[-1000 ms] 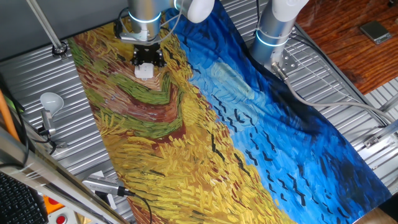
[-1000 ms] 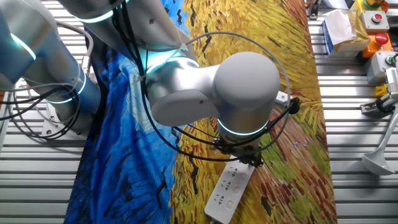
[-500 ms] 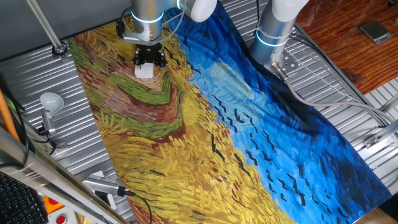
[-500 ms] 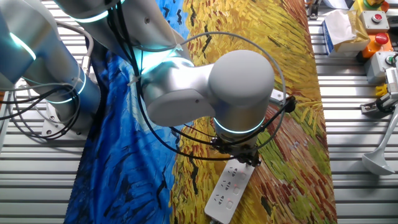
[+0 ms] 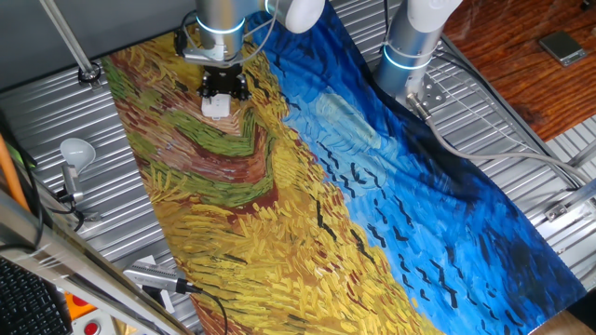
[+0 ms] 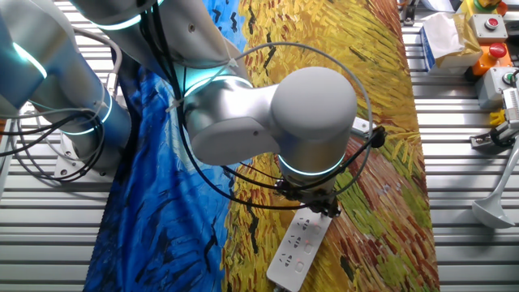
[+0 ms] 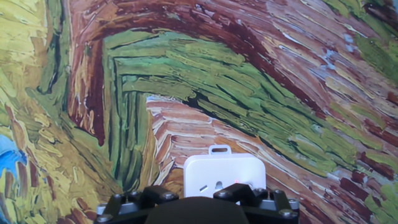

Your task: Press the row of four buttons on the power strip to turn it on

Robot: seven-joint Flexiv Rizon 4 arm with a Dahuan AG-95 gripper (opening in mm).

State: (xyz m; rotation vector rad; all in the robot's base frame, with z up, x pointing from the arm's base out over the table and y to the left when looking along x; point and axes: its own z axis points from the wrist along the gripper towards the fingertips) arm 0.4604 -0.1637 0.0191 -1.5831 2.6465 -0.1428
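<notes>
We are over the power strip [image 6: 298, 247], the long white bar that lies on the painted cloth [image 5: 279, 186] covering the surface. In one fixed view the strip sits at the far left of the cloth, and only its end peeks out under our jaws [image 5: 222, 86]. In the other fixed view it lies near the front edge of the picture, tilted, with most of its length sticking out past our hand.

Our jaws [image 6: 312, 207] hang right above one end of the strip. The big round arm [image 6: 308, 113] hides the tips, and the hand view shows the dark base of the hand and the two fingers, spread apart, at the bottom of the picture. So the jaws are apart. We cannot tell if they touch the strip or hover just over it. They hold nothing that we can see.

The row of four buttons [image 6: 293, 251] is hard to make out. We see small pale marks along the top of the strip, and in the hand view a tiny reddish spot [image 7: 237, 182] shows on the end close to us. We cannot say if it is a light.

We think the pressing has started at this end, or is about to. The rest of the row, farther along the strip, looks like it still needs pressing.

A white ladle lies off the cloth at the left, well away from us.
</notes>
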